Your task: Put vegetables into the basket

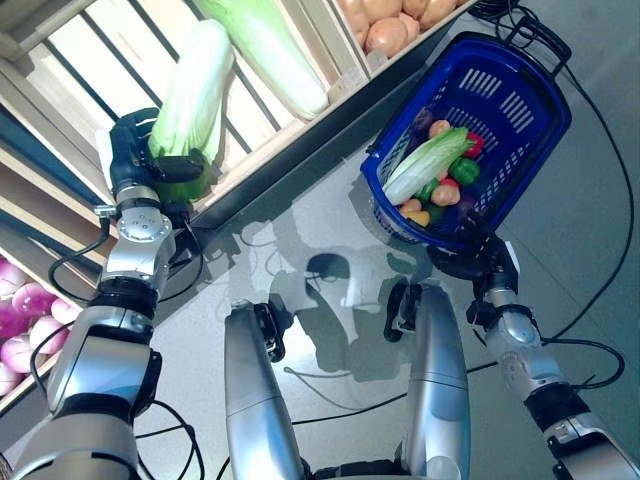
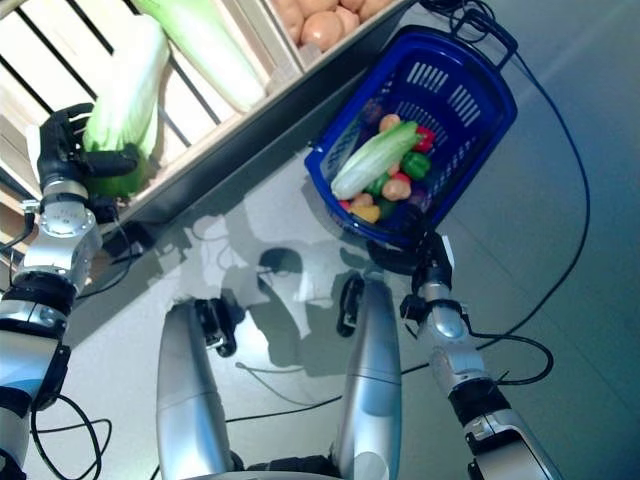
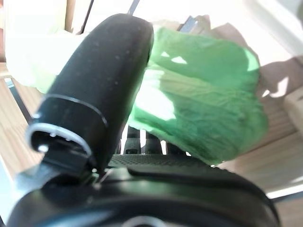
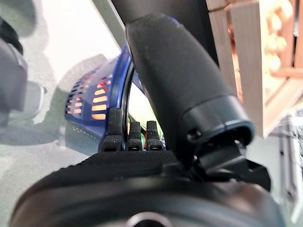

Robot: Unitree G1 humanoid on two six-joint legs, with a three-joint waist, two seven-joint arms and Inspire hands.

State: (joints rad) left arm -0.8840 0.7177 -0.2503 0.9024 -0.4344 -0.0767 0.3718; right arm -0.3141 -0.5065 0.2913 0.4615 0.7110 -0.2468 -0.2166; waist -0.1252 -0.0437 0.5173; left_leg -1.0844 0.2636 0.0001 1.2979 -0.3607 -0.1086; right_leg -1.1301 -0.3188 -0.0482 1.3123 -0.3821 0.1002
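A long pale-green napa cabbage lies on the slatted wooden shelf at the upper left. My left hand is just starting to close around its leafy green end, and in the left wrist view the thumb reaches across the leaves. The blue plastic basket stands on the floor at the right, in front of the shelf. It holds another cabbage, a green pepper and several small vegetables. My right hand is open at the basket's near rim, its fingers straight by the blue wall.
A second large cabbage lies in the same crate beside the first one. A neighbouring crate holds tan round vegetables. Pink-purple onions fill a lower bin at the far left. Grey floor spreads beneath the basket.
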